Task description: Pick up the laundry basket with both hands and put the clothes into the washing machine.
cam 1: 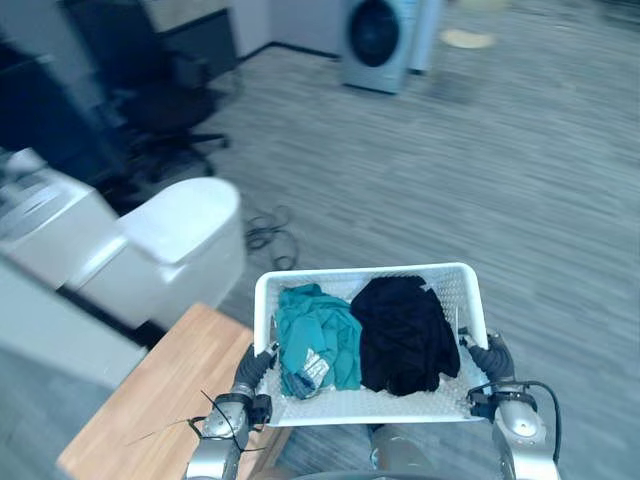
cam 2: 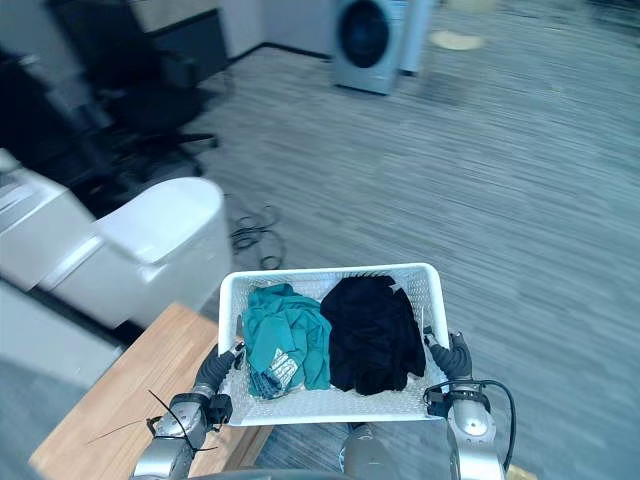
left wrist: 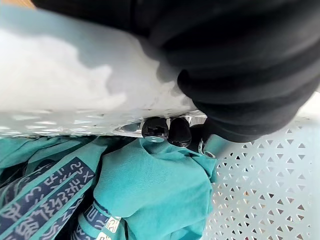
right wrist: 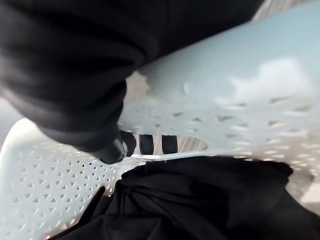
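Print: the only writing is pale lettering on a dark blue band on the teal garment (left wrist: pixel 150 190). It's folded and skewed, so not legible. There's a small white tag by it, also unreadable.

Laundry basket (cam 1: pixel 362 273): white plastic, rectangular with rounded corners. Walls and floor are perforated with small triangular holes, and the rim is smooth and solid. It's carried level between the two hands, right in front of the robot.
- left hand (cam 1: pixel 251 370): on the basket's left short side. Dark fingertips (left wrist: pixel 155 129) are hooked through the handle slot under the rim, clamped on the basket.
- right hand (cam 1: pixel 493 358): on the right short side, same grip. Fingertips (right wrist: pixel 145 144) are curled through the slot and closed round the rim.

Load: the teal garment is crumpled in the left half, a soft knit. The black garment (cam 1: pixel 405 332) is bunched in the right half, touching the teal one along the middle. Both sit below the rim.

Surroundings: the basket's left side overlaps the edge of the wooden tabletop (cam 1: pixel 150 400) in the head views; can't tell if they touch. The rest of it hangs over grey striped carpet floor (cam 1: pixel 500 180). The washing machine (cam 1: pixel 378 42) is light grey with a round dark door, well apart at the far end of the room. A white rounded unit (cam 1: pixel 180 240) sits beyond the tabletop, with a black office chair (cam 1: pixel 165 100) behind it.
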Robot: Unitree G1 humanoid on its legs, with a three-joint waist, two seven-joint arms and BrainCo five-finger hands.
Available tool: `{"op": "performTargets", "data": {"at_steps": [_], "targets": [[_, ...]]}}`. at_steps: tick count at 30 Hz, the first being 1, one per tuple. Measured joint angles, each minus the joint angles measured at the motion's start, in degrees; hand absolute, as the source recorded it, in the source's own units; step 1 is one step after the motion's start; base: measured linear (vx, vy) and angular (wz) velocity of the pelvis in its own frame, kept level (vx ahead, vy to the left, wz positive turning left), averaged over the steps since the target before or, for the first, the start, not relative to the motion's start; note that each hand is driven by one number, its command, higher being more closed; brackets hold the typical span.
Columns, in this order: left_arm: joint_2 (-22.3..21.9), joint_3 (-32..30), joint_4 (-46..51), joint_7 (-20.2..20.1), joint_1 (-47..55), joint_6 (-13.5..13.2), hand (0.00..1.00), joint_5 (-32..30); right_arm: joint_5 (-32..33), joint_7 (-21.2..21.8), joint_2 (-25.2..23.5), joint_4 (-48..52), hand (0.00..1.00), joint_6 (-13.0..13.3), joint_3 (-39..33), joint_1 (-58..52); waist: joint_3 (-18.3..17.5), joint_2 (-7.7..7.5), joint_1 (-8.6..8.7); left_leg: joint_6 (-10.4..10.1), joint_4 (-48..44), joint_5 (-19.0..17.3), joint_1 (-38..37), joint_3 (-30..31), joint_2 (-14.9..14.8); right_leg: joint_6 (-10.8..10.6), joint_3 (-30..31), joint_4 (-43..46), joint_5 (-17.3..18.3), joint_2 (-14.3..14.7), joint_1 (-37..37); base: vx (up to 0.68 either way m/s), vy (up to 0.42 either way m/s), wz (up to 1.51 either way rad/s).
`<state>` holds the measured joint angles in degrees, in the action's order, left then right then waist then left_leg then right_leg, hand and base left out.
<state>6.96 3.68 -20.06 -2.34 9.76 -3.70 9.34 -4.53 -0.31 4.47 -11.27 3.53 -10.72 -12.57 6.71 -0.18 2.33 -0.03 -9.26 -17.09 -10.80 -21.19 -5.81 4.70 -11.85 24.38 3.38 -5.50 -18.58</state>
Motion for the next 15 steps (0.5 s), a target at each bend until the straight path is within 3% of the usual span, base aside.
{"op": "performTargets", "data": {"at_steps": [1, 2, 3, 5, 6, 8, 11, 12, 13, 15], "targets": [[0.4, -0.2, -0.4, 0.0, 0.0, 0.0, 1.00, 0.0, 0.0, 0.0, 0.4, -1.4, 1.00, 0.3, 0.1, 0.2, -0.7, -0.81, 0.17, -1.2, 0.4, -0.6, -1.1, -2.4, 0.4, -3.2, -0.5, -1.2, 0.0, -0.7, 2.5, 0.19, -0.010, -1.60], [0.2, -0.2, -1.2, 0.0, -0.5, -0.1, 1.00, 0.2, 0.0, 0.0, 0.5, -2.2, 1.00, 0.4, 0.3, 0.7, -0.8, -1.17, 0.10, -1.5, 0.5, -0.8, -1.3, -3.2, 0.4, -4.9, 0.0, -3.0, -1.5, 0.7, 2.7, 0.17, -0.026, -1.49], [0.4, -0.2, -3.2, 0.0, -1.7, -0.1, 1.00, 0.8, 0.0, 0.0, 0.9, -3.6, 1.00, 0.4, 0.5, 2.3, -0.5, -0.31, 0.56, -2.6, 0.5, 0.3, -0.2, -3.4, -0.2, -4.3, 3.0, -7.0, -4.5, 3.4, 2.7, 0.10, -0.032, -1.24], [0.1, 0.4, -4.9, 0.0, -2.8, 0.0, 1.00, 2.7, -0.1, 0.1, 2.8, -4.9, 1.00, 0.4, 0.6, 4.0, -0.4, 1.42, 1.49, -3.0, 0.4, 1.1, 1.2, -4.1, -0.2, -4.3, 7.2, -14.1, -9.2, 6.2, 2.5, 0.10, -0.047, -1.46], [0.3, 0.6, -5.0, 0.1, -3.2, 0.0, 1.00, 3.5, -0.1, 0.3, 3.7, -5.7, 1.00, 0.4, 0.9, 5.7, -0.2, 2.60, 1.90, -3.1, 0.6, 0.9, 2.4, -4.5, 0.0, -4.4, 9.8, -19.0, -12.7, 7.3, 2.6, 0.12, -0.028, -1.40], [0.6, 0.9, -5.5, 0.2, -4.6, 0.0, 1.00, 3.6, 0.0, 0.2, 4.2, -6.7, 1.00, 0.5, 0.9, 6.8, 0.6, 3.28, 2.58, -3.1, 2.3, 0.9, 3.2, -5.1, 1.2, -5.0, 13.1, -24.2, -16.8, 7.9, 2.2, 0.09, 0.005, -1.00], [1.8, 2.0, -7.8, 0.4, -8.8, 0.0, 1.00, 3.9, 0.2, 0.0, 3.3, -7.7, 1.00, 0.6, -0.3, 8.2, 2.8, 3.76, 3.79, -2.6, 3.4, 0.4, 2.4, -4.0, 2.2, -5.5, 13.7, -20.9, -17.1, 8.0, -0.9, -0.03, 0.107, -0.32], [3.4, 3.4, -7.9, 0.4, -9.8, 0.0, 1.00, 4.7, 0.6, -0.1, 3.0, -7.7, 1.00, 0.6, -0.9, 7.8, 4.3, 3.26, 5.08, -3.3, 3.0, 0.8, 1.9, -2.3, 3.0, -6.0, 12.9, -16.3, -14.7, 6.5, -1.9, -0.13, 0.149, 0.62], [4.0, 5.4, -7.9, 0.7, -9.5, 0.0, 1.00, 5.4, 1.8, -0.1, 3.1, -7.1, 1.00, 0.8, -1.1, 5.3, 4.8, 3.89, 6.33, -3.5, 3.6, 0.9, 0.7, 0.6, 3.7, -6.7, 10.8, -12.3, -11.2, 4.7, -2.5, -0.11, 0.135, 0.89], [4.3, 6.8, -7.9, 1.1, -9.7, 0.0, 1.00, 5.5, 2.6, -0.3, 2.7, -5.4, 1.00, 1.0, -1.3, 2.3, 4.3, 6.02, 6.35, -3.3, 5.6, 0.1, 1.4, 5.1, 2.9, -7.1, 8.2, -12.2, -10.2, 4.4, -2.9, 0.01, 0.027, 0.82]]}}
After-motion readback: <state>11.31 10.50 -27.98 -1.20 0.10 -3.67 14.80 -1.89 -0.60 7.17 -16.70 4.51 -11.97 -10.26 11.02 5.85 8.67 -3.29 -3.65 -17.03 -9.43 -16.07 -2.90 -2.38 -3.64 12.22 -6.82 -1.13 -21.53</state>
